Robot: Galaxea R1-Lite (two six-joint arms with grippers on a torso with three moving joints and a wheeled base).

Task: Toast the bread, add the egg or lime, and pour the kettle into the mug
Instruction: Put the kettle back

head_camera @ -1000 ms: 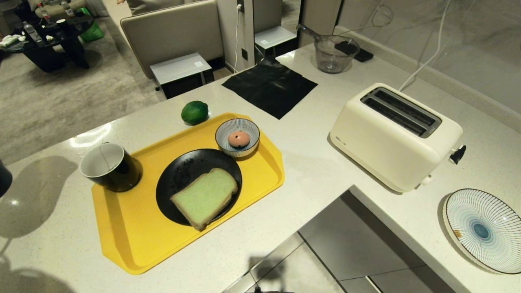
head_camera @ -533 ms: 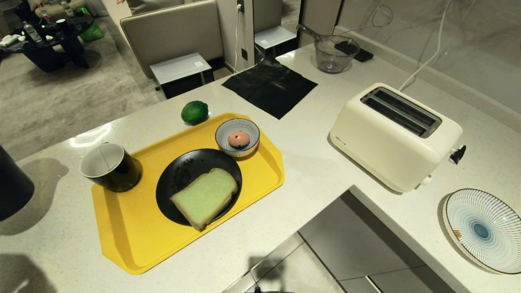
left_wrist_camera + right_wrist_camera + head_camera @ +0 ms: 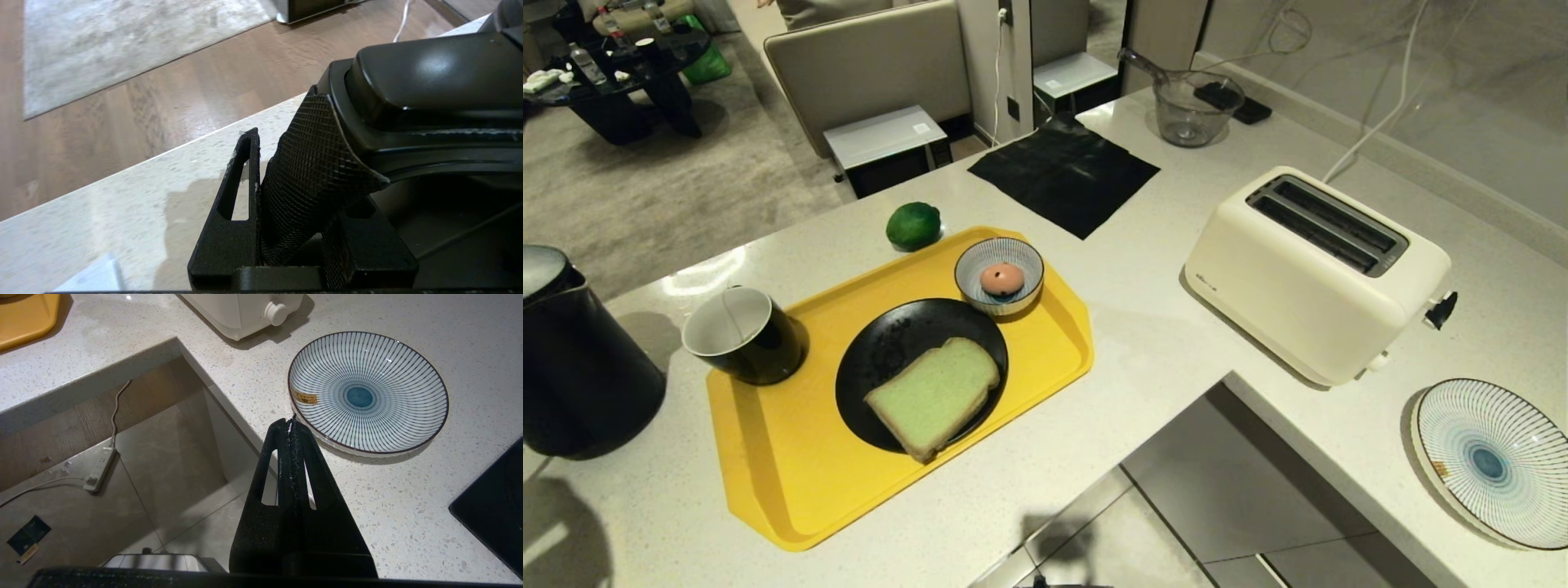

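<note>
A white speckled counter [image 3: 1160, 343] is seen from above, bent in an L shape. On its left stretch a yellow tray [image 3: 792, 482] is laid. On the tray's left corner the mug [image 3: 742, 335] is stood upright, white inside. Beside it, on a black plate [image 3: 882, 351], the bread [image 3: 934, 395] is laid flat. Behind the plate, a small striped bowl [image 3: 999, 274] is placed on the tray, and the egg [image 3: 1001, 279] is held in it. The lime [image 3: 913, 225] is set on the counter just behind the tray, off its rim. The kettle [image 3: 580, 359] is seen at the far left edge, just left of the mug; whether its base touches the counter cannot be told. In the left wrist view, the left gripper [image 3: 300, 171] is clamped on the kettle's textured handle [image 3: 310, 171], which is pressed between the fingers. On the right stretch a cream toaster [image 3: 1315, 273] is stood, both slots empty, with a striped plate [image 3: 1494, 461] nearer. A black mat [image 3: 1063, 171] and a clear jug [image 3: 1194, 106] are placed farther back. The right gripper [image 3: 292, 428] is held off the counter's edge near the striped plate, its fingers pressed together on nothing.
</note>
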